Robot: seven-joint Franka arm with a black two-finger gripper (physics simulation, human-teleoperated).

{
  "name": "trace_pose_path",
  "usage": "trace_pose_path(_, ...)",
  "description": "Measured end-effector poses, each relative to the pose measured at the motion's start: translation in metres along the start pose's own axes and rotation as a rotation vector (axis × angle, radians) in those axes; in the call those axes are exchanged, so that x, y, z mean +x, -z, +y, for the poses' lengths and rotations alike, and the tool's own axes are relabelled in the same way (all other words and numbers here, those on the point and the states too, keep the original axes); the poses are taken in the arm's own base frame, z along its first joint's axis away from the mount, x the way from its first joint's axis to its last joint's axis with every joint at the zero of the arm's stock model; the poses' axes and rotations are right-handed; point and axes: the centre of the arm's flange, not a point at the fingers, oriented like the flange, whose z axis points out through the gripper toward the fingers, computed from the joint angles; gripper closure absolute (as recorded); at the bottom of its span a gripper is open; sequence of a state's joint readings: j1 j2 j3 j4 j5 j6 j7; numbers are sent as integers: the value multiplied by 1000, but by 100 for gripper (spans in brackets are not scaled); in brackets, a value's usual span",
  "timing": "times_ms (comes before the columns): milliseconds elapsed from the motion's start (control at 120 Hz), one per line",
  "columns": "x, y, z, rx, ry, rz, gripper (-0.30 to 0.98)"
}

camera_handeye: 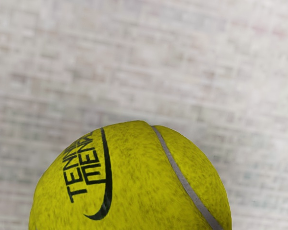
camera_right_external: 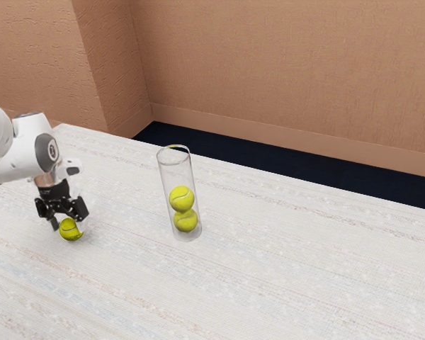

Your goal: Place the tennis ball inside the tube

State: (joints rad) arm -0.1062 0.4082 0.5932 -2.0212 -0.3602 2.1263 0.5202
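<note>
Lining up for the grasp, by the look of it, with the black two-finger hand [camera_right_external: 69, 220] low over the yellow-green felt tennis ball [camera_right_external: 71, 230] at the lower left of the exterior frame. Standing wide, with a finger to either side of the ball and apparently no grip on it yet; hard to tell, at that angle, whether touching it at all. Resting on the pale, streaked bench [camera_right_external: 269, 283], with black lettering and a grey seam turned up toward the wrist camera.

Near the centre of the exterior frame, a tall, clear, open-topped tube [camera_right_external: 164, 170], standing upright with two matching balls [camera_right_external: 181, 199] stacked inside.

To grasp well, sink until level with the ball's widest part, keep it centred, then close evenly from both sides. Beware of pinching too high or pushing with one finger first: likely to send it rolling. Squeeze just firmly enough to prevent a slip, then lift straight up before travelling toward the tube. Carry well above the rim, so as not to knock it over, and let go only when centred over the mouth.
</note>
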Motion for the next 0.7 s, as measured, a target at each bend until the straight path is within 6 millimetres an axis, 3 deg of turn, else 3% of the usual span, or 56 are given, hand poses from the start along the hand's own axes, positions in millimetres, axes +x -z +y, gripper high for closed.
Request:
trace_pose_path(233, 2, -12, -2, 0, -34, -8, 0)
trace_pose_path(433, 6, -10, 0, 9, -74, 0, 0)
trace_pose_path(700, 8, -12, 0, 16, -104, 3, 15)
